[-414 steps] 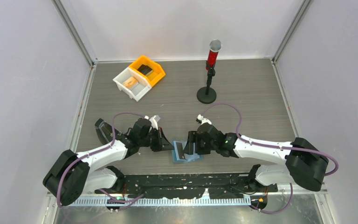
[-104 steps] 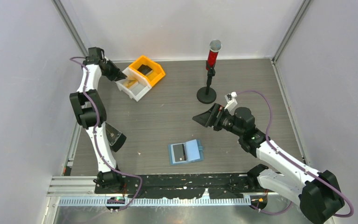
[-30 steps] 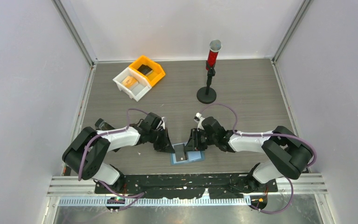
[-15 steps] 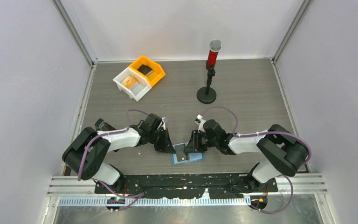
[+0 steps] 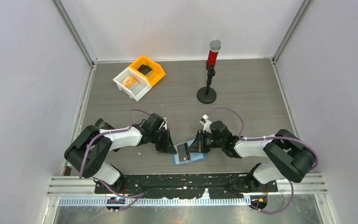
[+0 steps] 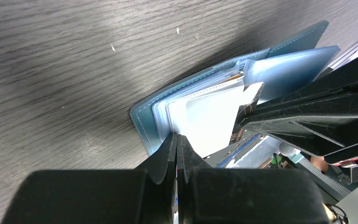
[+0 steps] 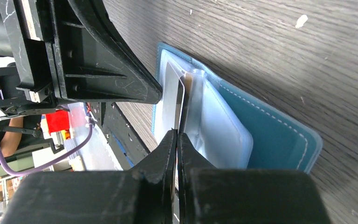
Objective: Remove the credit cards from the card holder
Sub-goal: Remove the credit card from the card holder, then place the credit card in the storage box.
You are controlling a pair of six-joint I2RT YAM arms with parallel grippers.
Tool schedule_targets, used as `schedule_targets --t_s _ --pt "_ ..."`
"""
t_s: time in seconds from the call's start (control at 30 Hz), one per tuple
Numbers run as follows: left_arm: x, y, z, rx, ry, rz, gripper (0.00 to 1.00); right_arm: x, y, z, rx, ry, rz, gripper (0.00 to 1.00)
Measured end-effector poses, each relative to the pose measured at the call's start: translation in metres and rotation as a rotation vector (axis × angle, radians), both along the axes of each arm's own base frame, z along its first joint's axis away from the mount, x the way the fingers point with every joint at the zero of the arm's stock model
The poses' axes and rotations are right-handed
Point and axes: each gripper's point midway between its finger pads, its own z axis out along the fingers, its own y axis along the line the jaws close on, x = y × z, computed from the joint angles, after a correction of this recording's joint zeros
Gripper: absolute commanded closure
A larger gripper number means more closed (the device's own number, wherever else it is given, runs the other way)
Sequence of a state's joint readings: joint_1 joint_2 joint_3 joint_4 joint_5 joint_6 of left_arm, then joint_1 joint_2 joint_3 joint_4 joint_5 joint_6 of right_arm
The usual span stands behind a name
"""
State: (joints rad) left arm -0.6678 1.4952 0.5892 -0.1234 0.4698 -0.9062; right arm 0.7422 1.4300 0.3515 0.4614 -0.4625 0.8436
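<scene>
The right fingers have just snapped shut: a moment ago they stood apart, and now they are pinched together on the free edge of the card, with no gap visible between them. The card's edge runs straight down into their tips, so they appear to have it, though the grip is thin and right at the rim. The left fingers are also fully closed and hold nothing. Their tip presses on the near-left rim of the holder, pinning it to the tabletop.

For the task, this looks like the pull coming due. With the card clamped and the holder pinned, drawing the right arm away should slide the card out of its clear sleeve. If the pinch has caught the sleeve too, the holder may drag along.

The holder lies open at the near edge, between the two arms, with the card on its left half. Half a second earlier the right wrist sat slightly further left, and the holder and card lay a touch to the left as well. A few seconds back both arms were well away from it, the left reaching over the bins. The white bin holds an orange card, and the orange bin a black card, as before.
</scene>
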Motion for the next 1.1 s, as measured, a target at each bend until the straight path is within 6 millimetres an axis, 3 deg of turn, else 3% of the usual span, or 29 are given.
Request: schedule_targets --t_s 0.33,0.6,0.73,0.93,1.1 --pt "0.001 -0.003 0.001 0.028 0.021 -0.009 0.97 0.0 -0.016 0.001 0.025 0.005 -0.027 0.95" --pt "-0.002 -0.009 0.013 0.07 0.02 -0.05 0.77 0.006 -0.035 0.031 0.069 -0.061 -0.092 0.95" --pt "0.004 -0.024 0.051 0.032 -0.04 -0.073 0.67 0.007 -0.041 0.057 0.092 -0.118 -0.126 0.95" --pt "0.016 -0.04 0.127 -0.124 -0.198 -0.068 0.53 0.016 -0.046 0.099 0.169 -0.207 -0.203 0.95" --pt "0.013 -0.043 0.156 -0.217 -0.241 -0.043 0.48 0.021 -0.051 0.129 0.255 -0.244 -0.284 0.95"
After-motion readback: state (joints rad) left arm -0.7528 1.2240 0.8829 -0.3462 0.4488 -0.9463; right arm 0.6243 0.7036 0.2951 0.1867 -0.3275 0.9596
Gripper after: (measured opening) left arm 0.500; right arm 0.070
